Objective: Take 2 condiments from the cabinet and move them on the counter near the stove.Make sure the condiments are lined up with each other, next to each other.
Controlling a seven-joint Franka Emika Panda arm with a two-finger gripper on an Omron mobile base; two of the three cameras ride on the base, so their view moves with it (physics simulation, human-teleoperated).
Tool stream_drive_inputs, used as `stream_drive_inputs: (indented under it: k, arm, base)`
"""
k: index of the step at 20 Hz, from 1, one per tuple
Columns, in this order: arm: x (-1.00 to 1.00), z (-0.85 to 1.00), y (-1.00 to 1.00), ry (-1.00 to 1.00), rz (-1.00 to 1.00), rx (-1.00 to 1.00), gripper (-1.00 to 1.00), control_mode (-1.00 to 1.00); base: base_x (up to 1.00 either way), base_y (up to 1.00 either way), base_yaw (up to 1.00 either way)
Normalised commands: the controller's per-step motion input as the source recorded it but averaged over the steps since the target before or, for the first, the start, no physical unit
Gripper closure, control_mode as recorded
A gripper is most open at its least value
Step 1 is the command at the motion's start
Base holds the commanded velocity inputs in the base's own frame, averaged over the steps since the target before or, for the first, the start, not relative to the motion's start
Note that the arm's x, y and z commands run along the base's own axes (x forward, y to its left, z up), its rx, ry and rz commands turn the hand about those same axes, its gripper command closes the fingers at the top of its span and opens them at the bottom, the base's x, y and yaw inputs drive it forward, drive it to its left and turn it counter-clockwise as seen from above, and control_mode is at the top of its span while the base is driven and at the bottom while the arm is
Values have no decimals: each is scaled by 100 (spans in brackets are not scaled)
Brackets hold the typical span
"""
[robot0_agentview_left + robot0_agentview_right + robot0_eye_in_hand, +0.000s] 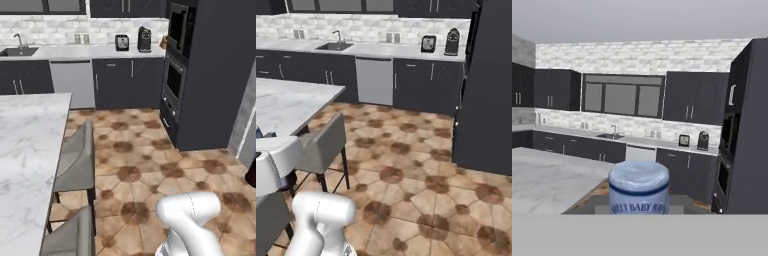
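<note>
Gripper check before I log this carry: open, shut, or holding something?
Gripper: shut on the condiment bottle with the pale blue cap, which sits right in front of the hand camera.

A bottle (638, 187) with a pale blue cap stands upright at the bottom centre of the hand view. Part of a printed label shows just below the cap.
</note>
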Motion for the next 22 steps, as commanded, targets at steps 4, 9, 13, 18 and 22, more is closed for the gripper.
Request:
stream_drive_inputs:
  k: [4, 9, 13, 18, 22]
  arm:
    - [0, 0, 0, 0, 0, 0, 100, 100]
    - [0, 0, 0, 0, 0, 0, 100, 100]
    - [0, 0, 0, 0, 0, 0, 100, 100]
    - [0, 0, 0, 0, 0, 0, 100, 100]
    - [0, 0, 0, 0, 0, 0, 100, 100]
  base:
    - [100, -46, 34]
    - [100, -50, 32]
    - [100, -49, 32]
    - [100, -46, 33]
    - [100, -44, 34]
